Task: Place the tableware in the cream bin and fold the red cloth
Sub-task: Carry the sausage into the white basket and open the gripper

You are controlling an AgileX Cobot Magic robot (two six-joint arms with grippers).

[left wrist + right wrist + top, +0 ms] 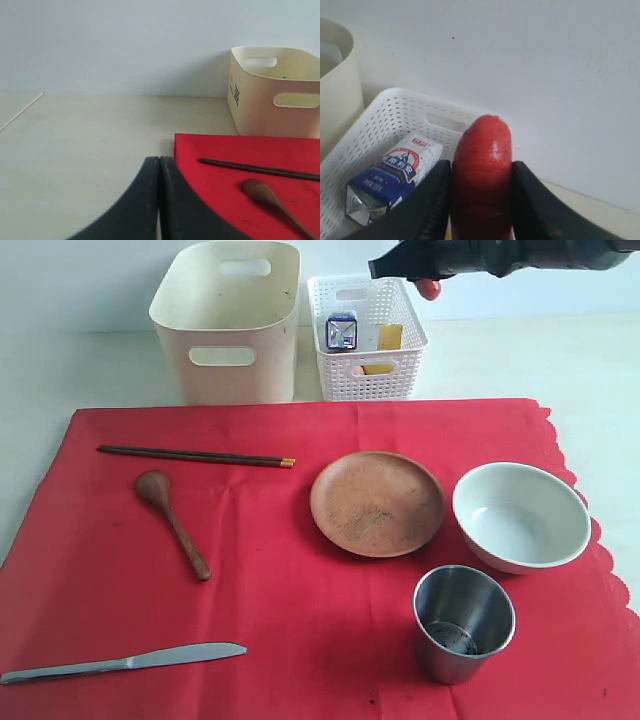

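Note:
The red cloth [300, 570] lies flat and carries the dark chopsticks [195, 455], wooden spoon [172, 522], silver knife [125, 661], wooden plate [377, 503], white bowl [520, 515] and steel cup [463, 622]. Behind it stands the cream bin [228, 320]. My right gripper [481, 172] hangs above the white lattice basket [366, 337], shut on a red sausage-like food item [482, 170], whose tip [429, 288] shows under the arm. My left gripper [159, 162] is shut with nothing in it, held up off the cloth's [250, 185] near left side, well short of the chopsticks [260, 169] and spoon [272, 200].
The lattice basket [385, 125] holds a small blue-white carton [341, 330] and a yellow item [385, 345]. The same carton [395, 175] lies just below my right gripper. Bare cream tabletop [75, 150] spreads left of the cloth, and a white wall closes the back.

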